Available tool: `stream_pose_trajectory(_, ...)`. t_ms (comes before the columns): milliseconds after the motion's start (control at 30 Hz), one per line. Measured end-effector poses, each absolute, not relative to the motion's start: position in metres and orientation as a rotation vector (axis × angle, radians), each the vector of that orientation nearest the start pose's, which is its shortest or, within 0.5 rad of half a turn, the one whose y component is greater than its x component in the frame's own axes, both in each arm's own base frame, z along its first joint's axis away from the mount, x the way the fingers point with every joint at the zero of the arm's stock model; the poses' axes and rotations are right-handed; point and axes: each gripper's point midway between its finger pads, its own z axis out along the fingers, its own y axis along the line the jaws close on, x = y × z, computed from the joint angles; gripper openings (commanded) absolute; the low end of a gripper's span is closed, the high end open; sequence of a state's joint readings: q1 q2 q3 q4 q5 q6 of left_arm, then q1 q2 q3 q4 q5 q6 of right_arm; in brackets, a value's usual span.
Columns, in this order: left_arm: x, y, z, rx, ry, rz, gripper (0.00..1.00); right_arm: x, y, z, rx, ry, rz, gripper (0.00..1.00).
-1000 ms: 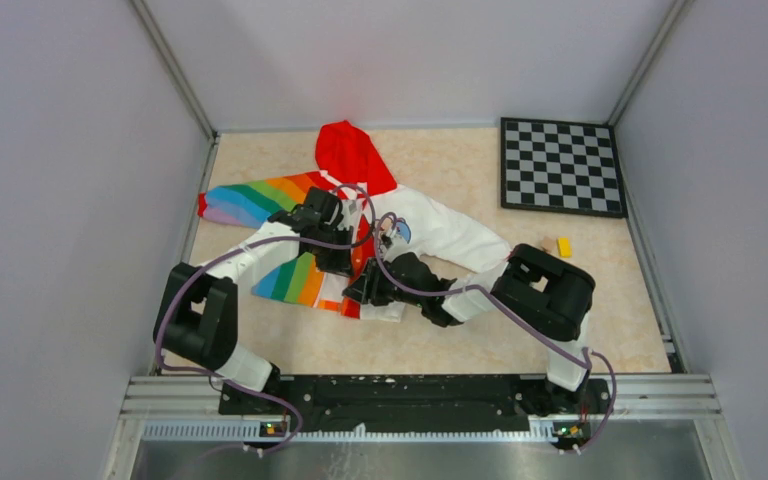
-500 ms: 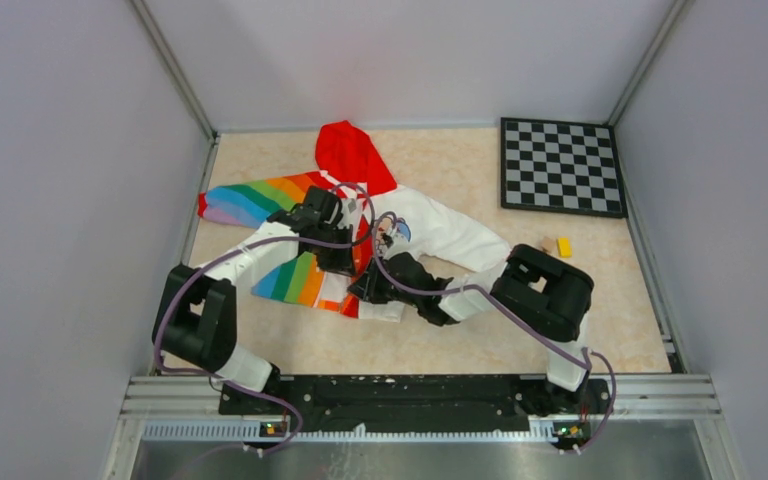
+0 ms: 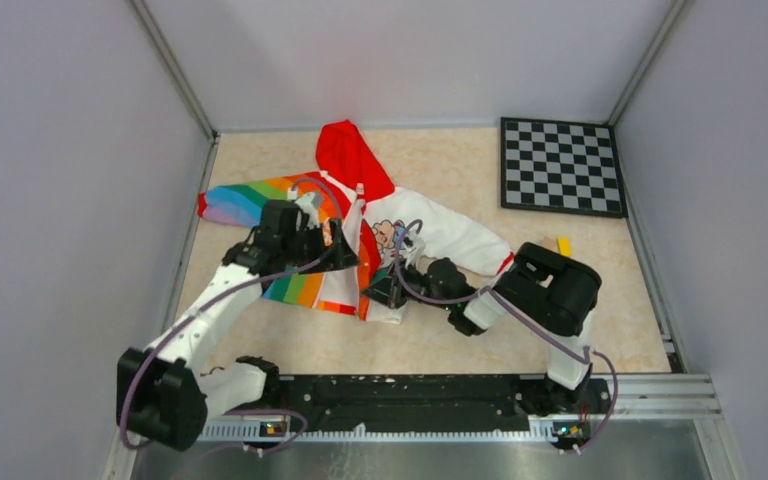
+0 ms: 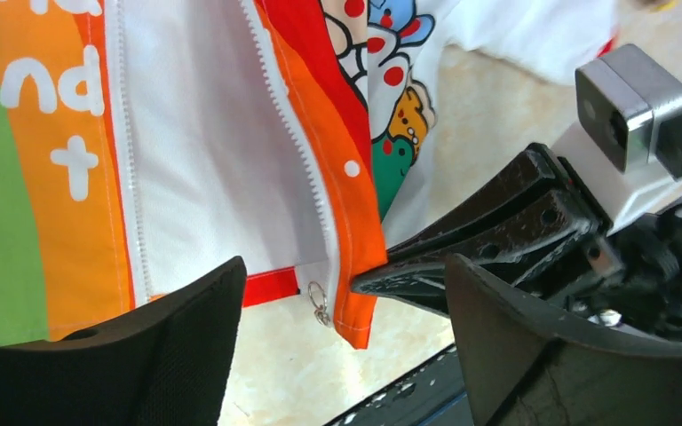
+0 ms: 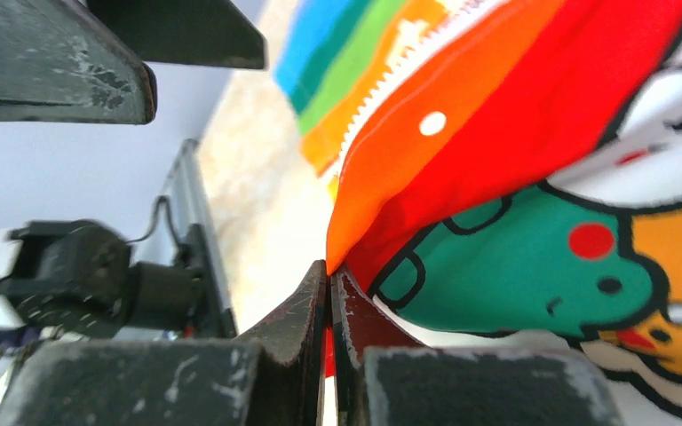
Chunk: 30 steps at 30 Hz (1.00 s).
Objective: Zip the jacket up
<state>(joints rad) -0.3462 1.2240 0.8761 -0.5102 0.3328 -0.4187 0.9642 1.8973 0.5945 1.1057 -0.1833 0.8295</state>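
One child's hooded jacket [image 3: 448,234] lies flat on the beige worktop [image 3: 440,342], a little left of the centre. Its red hood [image 3: 346,150] points to the far side. One rainbow-striped sleeve [image 3: 245,199] reaches left, and one white sleeve ends in a red cuff [image 3: 506,263] on the right. The white front half carries a cartoon bear print [image 4: 391,80]. The front is open at the hem, where two rows of white zip teeth [image 4: 295,155] run side by side and one small metal ring [image 4: 319,302] hangs.

The left tool [image 4: 341,286] hovers over the hem, spread wide and holding nothing. The right tool [image 5: 328,271] is pinched tight on the orange-red bottom corner of the jacket. One checkerboard [image 3: 562,166] and one yellow block [image 3: 564,246] lie on the right.
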Motion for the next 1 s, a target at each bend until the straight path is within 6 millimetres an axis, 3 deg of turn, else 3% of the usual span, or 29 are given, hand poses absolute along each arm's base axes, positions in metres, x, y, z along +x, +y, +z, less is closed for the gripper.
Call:
stream_pose_trajectory(133,0.244,-0.165,0.147,-0.04,2.332,-0.921,0.9,0.204,0.414,0.107,-0.383,1.811,1.568,0.0)
stream_pose_trajectory(267,0.221,-0.174,0.142,-0.071,2.269,-1.113,0.83,0.188,0.417,0.128,-0.484,1.692,1.678,0.0)
stream_pose_trajectory(333,0.212,-0.18,0.139,-0.08,2.272,-1.192,0.8,0.182,0.418,0.129,-0.513,1.677,1.708,0.0)
stream_pose_trajectory(467,0.201,-0.186,0.139,-0.074,2.261,-1.292,0.86,0.179,0.42,0.12,-0.534,1.697,1.737,0.0)
stream_pose_trajectory(667,0.177,-0.193,0.142,-0.071,2.194,-1.441,0.88,0.181,0.419,0.119,-0.524,1.703,1.742,0.0)
stream_pose_trajectory(1000,0.165,-0.196,0.146,-0.099,2.186,-1.534,0.62,0.183,0.418,0.122,-0.506,1.695,1.752,0.0)
